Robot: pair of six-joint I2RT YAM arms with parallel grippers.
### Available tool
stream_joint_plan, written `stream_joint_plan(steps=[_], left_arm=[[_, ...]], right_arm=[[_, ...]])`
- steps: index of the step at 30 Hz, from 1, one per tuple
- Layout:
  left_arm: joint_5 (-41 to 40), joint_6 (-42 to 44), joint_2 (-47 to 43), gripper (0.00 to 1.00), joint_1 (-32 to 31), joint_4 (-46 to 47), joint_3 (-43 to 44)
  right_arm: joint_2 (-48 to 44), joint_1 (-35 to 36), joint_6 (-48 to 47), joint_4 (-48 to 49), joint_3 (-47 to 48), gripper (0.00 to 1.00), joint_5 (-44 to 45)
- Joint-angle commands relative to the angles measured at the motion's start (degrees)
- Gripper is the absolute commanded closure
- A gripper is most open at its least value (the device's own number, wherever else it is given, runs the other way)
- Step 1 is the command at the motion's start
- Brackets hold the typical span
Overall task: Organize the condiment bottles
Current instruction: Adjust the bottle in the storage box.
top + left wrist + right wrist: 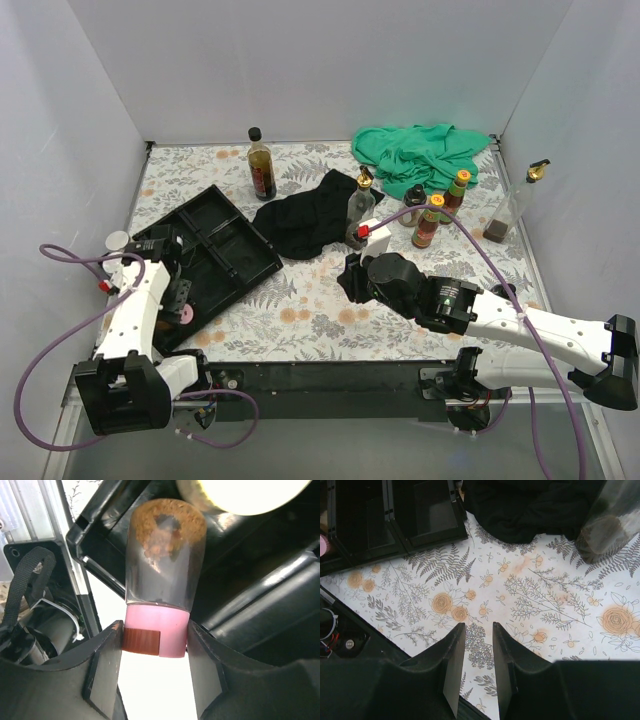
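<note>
My left gripper point(155, 637) is shut on the pink lid of a short clear shaker point(165, 565) with brown spice, which lies in the black tray point(280, 590); the top view shows it at the tray's near part point(185, 316). My right gripper point(477, 630) is slightly open and empty, low over the floral tabletop near the middle point(352, 275). A dark black-capped sauce bottle point(262, 165) stands at the back. A clear gold-spouted bottle point(362, 205), red sauces with orange point(430, 222) and green point(456, 192) caps, and a small dark jar point(413, 205) cluster right of centre.
The black compartmented tray point(240, 265) lies at the left. A black cloth point(305, 220) lies mid-table and a green cloth point(420, 150) at the back right. Another gold-spouted bottle point(518, 203) leans by the right wall. A pale-lidded shaker point(118, 240) sits by the tray's left corner.
</note>
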Motion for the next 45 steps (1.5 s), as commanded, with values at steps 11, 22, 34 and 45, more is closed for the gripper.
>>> stream_joint_plan(steps=[11, 22, 34, 45], left_arm=[[-1.23, -8.57, -2.09, 0.76, 0.33, -1.9, 7.06], [-2.29, -10.59, -2.8, 0.66, 0.94, -1.81, 7.94], [-0.88, -12.09, -0.78, 0.6, 2.17, -1.81, 7.23], [1.75, -12.18, 2.65, 0.6, 4.98, 0.12, 8.21]], right_arm=[[-1.79, -0.11, -0.06, 0.32, 1.29, 0.63, 1.85], [-3.2, -0.11, 0.2, -0.21, 0.05, 0.63, 2.46], [-4.08, -0.02, 0.29, -0.83, -0.21, 0.62, 2.81], [-5.66, -0.11, 0.73, -1.7, -1.26, 0.62, 3.34]])
